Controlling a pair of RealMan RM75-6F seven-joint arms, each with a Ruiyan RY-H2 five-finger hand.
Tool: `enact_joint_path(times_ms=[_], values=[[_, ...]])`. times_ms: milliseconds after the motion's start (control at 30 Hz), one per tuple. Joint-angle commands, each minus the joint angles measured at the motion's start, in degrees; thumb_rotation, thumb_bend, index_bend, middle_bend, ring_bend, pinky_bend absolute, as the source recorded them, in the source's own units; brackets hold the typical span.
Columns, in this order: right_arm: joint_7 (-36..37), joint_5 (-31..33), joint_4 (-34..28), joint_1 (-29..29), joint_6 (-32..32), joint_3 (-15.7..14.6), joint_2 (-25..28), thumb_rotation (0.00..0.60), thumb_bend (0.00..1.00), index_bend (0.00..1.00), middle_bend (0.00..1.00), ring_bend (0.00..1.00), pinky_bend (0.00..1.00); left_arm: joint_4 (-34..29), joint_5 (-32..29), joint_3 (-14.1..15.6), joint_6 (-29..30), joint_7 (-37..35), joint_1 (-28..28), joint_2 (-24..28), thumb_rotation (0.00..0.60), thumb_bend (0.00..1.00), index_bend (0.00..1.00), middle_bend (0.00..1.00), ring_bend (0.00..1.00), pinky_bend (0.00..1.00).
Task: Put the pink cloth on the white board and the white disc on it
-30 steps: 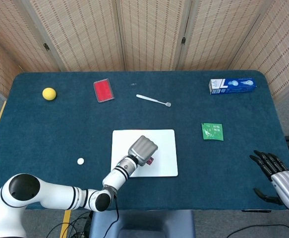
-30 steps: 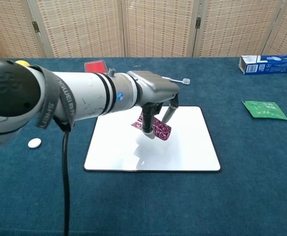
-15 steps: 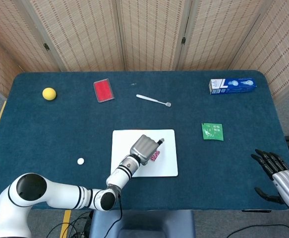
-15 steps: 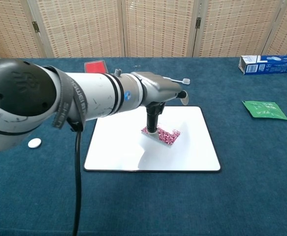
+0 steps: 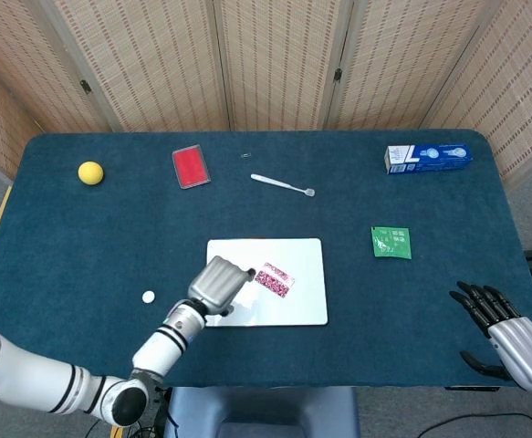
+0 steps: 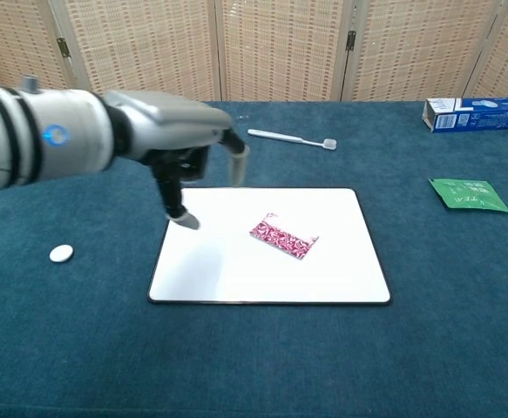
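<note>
Pink cloth lies on the white board — both hands empty, fingers apart

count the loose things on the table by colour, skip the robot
white: 3 - board, disc, toothbrush
pink: 1 - cloth
yellow: 1 - ball
red: 1 - case
blue: 1 - box
green: 1 - packet
total: 8
</note>
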Motion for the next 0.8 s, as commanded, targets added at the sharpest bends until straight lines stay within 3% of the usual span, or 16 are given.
enact_joint_path(times_ms=[33, 400, 800], values=[[-1.47, 0.02, -0.70, 0.16, -0.71, -0.09, -0.40, 0.600, 0.19, 0.00, 0.00, 0.00, 0.00, 0.54, 2.84, 3.39, 0.63, -5.11, 4.64, 3.30, 0.600, 0.25, 0.39, 1.00, 1.00, 0.90], [-5.98, 2.02, -1.90, 0.70, -3.13, 0.42, -1.66, 0.600, 0.19, 0.00, 0.00, 0.00, 0.00, 14.09, 6.72, 5.80, -8.80, -17.98, 11.80, 5.45, 0.600, 0.26, 0.40, 1.00, 1.00, 0.90], [-9.68, 1.42, -2.86, 1.08, -4.50, -0.07, -2.64, 0.600, 0.19, 0.00, 0.00, 0.00, 0.00, 11.63, 12.11, 7.42, -6.39, -20.44, 18.08, 9.88, 0.600, 0.26, 0.40, 1.00, 1.00, 0.90]])
